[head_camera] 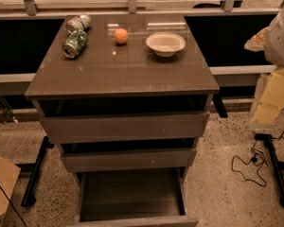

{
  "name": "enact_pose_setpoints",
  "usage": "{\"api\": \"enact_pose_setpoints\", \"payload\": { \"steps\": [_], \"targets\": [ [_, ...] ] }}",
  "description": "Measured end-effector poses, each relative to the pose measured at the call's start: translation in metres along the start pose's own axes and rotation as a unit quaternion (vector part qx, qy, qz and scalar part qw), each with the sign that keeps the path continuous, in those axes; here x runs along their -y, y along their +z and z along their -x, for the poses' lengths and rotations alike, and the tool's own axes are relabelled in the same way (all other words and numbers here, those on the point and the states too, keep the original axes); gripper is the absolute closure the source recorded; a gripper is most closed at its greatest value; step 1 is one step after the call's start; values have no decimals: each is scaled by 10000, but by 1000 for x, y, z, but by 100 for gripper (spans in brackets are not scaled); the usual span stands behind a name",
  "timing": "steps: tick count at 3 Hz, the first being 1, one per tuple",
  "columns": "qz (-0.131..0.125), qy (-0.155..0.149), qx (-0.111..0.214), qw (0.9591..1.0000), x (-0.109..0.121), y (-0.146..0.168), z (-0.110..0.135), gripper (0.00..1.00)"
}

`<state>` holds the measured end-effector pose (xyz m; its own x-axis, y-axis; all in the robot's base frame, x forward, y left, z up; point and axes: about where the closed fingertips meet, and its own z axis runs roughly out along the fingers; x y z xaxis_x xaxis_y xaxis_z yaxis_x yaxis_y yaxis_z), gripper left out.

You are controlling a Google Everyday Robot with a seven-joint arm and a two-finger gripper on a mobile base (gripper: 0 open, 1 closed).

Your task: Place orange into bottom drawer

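The orange (121,36) is a small round fruit sitting on the back of the cabinet's glossy brown top (123,70), between the cans and the bowl. The bottom drawer (130,197) is pulled out towards me at the foot of the cabinet, and its dark inside shows with nothing in it. My gripper (266,110) hangs at the right edge of the view, off the cabinet's right side and above the level of its top. It is well away from both the orange and the drawer and holds nothing that I can see.
A cream bowl (165,43) stands right of the orange. Two crushed cans (78,22) (75,43) lie at the back left. The two upper drawers (125,126) are pulled out a little. A cable (248,164) and a stand leg (274,169) lie on the floor at right.
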<state>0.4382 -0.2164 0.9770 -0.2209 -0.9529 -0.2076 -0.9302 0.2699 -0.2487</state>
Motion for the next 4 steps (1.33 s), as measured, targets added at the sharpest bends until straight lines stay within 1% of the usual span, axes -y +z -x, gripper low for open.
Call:
{"api": "enact_pose_setpoints", "payload": {
  "steps": [1,2,3,4],
  "targets": [
    [0,0,0,10000,0,0,0,0],
    [-24,42,255,9997,15,10,18,0],
    [-70,156,616,9980,42,22,39,0],
    [-30,117,1049,9944,83,36,71,0]
  ]
}}
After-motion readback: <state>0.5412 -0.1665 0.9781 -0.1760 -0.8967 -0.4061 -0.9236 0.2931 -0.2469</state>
